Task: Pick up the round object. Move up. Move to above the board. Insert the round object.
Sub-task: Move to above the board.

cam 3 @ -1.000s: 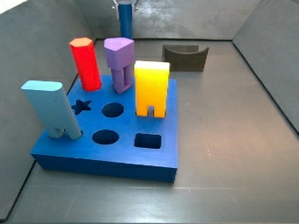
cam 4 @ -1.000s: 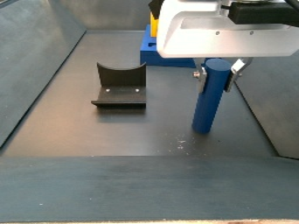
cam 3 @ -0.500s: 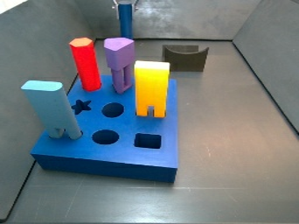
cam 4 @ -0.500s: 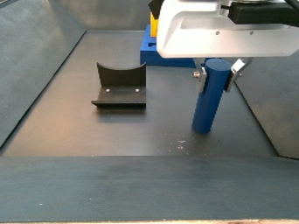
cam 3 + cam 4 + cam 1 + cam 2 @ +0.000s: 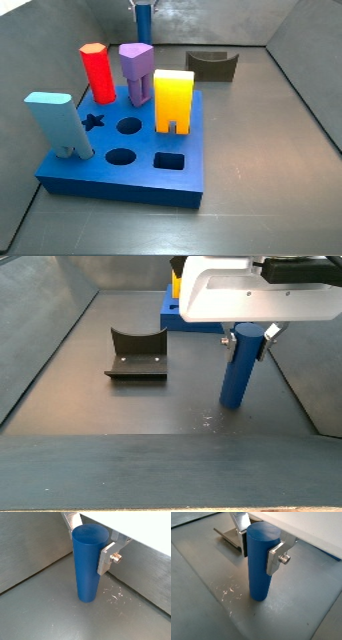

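One blue peg [image 5: 89, 562], the round one, stands upright on the grey surface [image 5: 40, 612], base down, near a side wall. Pincer [image 5: 90, 543] sits over its upper part, silver finger plates [image 5: 275, 558] flat against opposite sides near the top; it looks clenched on the peg, though contact on the far plate is partly hidden.

Handling, as a judgement: rigid, smooth-sided, probably light plastic. Round wall against flat pads means it could twist or slide if the hold is loose. Grip high on the shaft, as here, leaves plenty of length free below the pincer for entering a hole, but any tilt would swing the bottom end.

Both wrist views: close look at plates, a screw head on the near plate, pale scuffs on the surface beside the peg foot. Only the second shows the board, just a blue edge.

Side view behind the arm: white pincer housing above peg [image 5: 241, 366], base resting on the surface; dark U-shaped block [image 5: 135, 354] well off to one side of the pincer; board corner only, beyond it.

Opposite side view: board [image 5: 127, 165] well apart from the pincer, with open round holes [image 5: 128, 127], star and square holes, plus red, purple, yellow and pale-blue pegs standing in it.
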